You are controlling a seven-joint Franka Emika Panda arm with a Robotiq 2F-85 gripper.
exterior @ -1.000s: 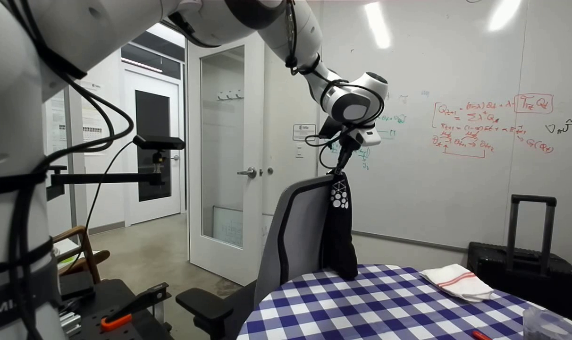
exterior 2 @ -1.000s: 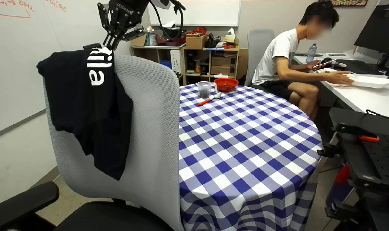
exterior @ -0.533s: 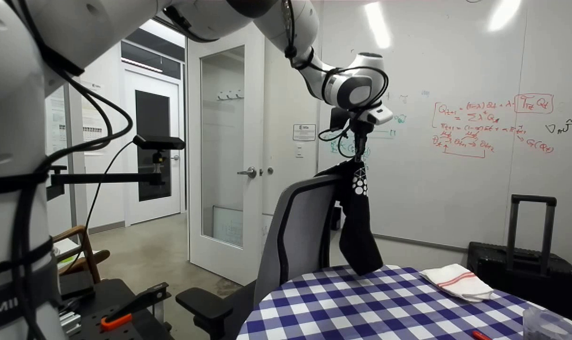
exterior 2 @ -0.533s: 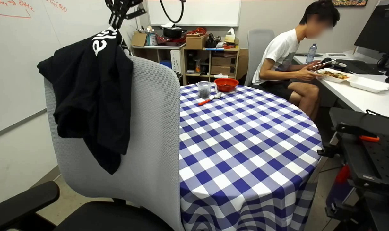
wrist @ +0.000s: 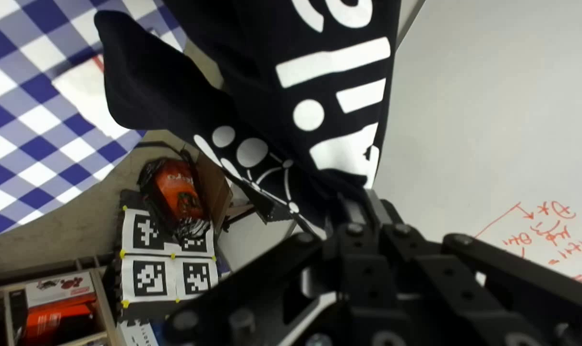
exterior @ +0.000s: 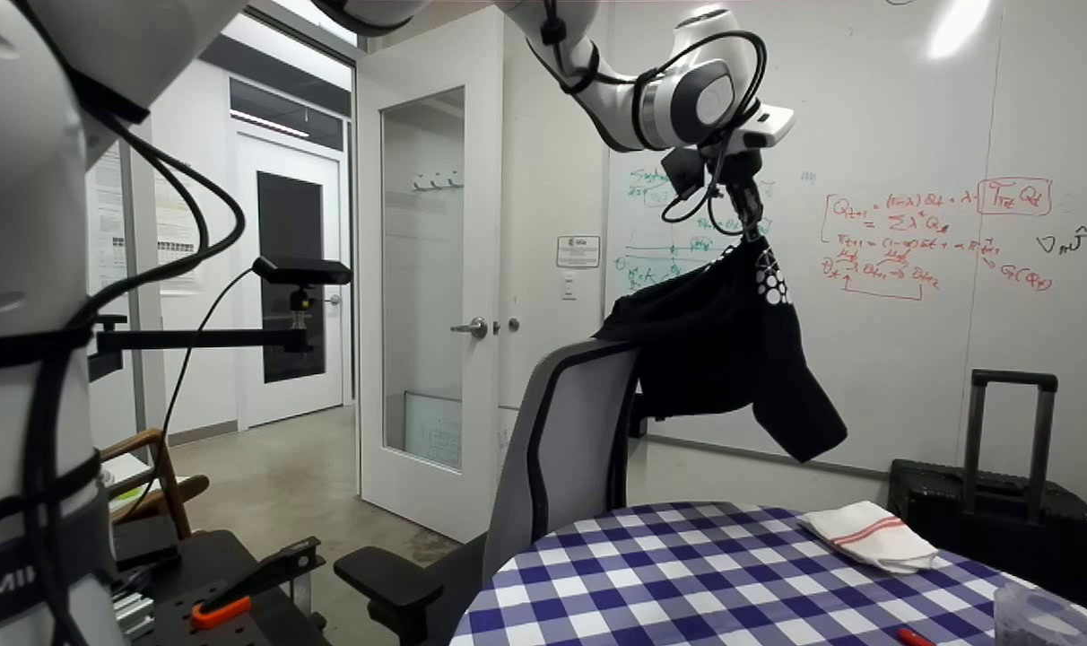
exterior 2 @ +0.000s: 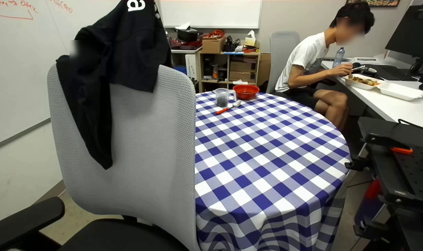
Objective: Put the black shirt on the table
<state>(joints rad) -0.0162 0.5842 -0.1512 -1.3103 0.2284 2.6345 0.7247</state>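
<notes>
Up high, the tool (wrist: 356,206) had its fingers clamped together on a pinch of the black shirt (exterior: 714,336), white lettering bunched just by the grip! The shirt sloped down from that pinch to the grey office chair (exterior 2: 148,150), part of it draped over the chair's top edge, one long strip trailing down on the seat side, while a loose length marked with white dots dangled in mid-air, apart from the blue-and-white checkered worktop (exterior: 651,574)! And on that worktop, a white towel (exterior: 869,536) with red stripes lay near the edge; in an exterior view a clear cup (exterior 2: 222,97) stood there too, a spoon (exterior 2: 237,103) and a red bowl (exterior 2: 245,92) just beside it! Beyond, a person (exterior 2: 302,62) in a white top sat at a desk (exterior 2: 403,108) near a box of food (exterior 2: 363,82)
</notes>
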